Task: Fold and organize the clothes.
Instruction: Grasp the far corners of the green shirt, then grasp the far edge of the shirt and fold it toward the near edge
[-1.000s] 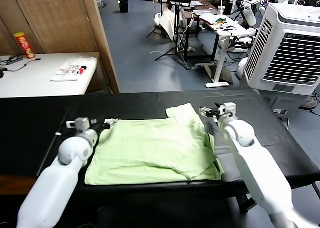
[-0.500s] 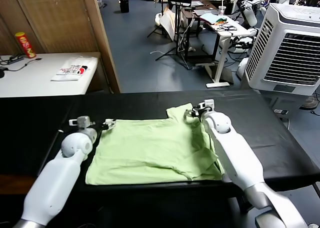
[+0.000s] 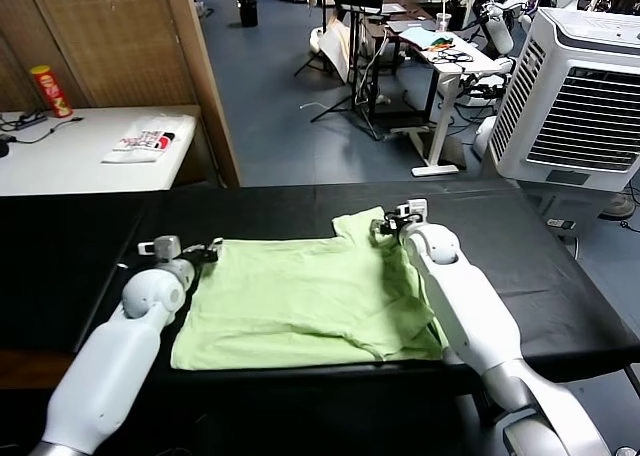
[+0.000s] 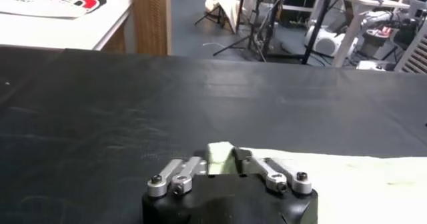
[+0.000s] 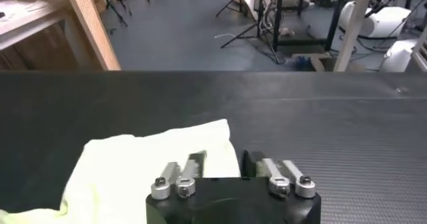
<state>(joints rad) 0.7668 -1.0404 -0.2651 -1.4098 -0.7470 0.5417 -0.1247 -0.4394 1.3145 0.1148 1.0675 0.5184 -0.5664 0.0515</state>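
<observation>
We see the left hand [image 3: 207, 249] low on the black bench [image 3: 80, 246], its arm reaching forward from the near left, and its fingers [image 4: 190, 167] closing on a small tuft of the shirt [image 3: 310, 296] at the far left corner; in the left wrist view that tuft [image 4: 219, 155] stands up between the closing tips. The right hand [image 3: 385, 226] sits at the far right of the shirt, its arm stretched up along the garment's right edge, and its fingers [image 5: 195, 164] are closing on the pale green cloth [image 5: 147, 169] of the raised sleeve corner. The shirt lies spread flat across the middle of the bench, pale green, its near hem close to the bench's front edge and a fold bunched at its right side. Compared with a second ago, both hands have gone from spread wide to nearly shut on cloth; the right hand has swung in from beside the shirt onto its sleeve, and the left has crept up to the corner. Beyond the bench, a white table [image 3: 70, 156] at the far left carries a red can [image 3: 47, 89], and a large white cooler [image 3: 580, 96] stands at the far right.
</observation>
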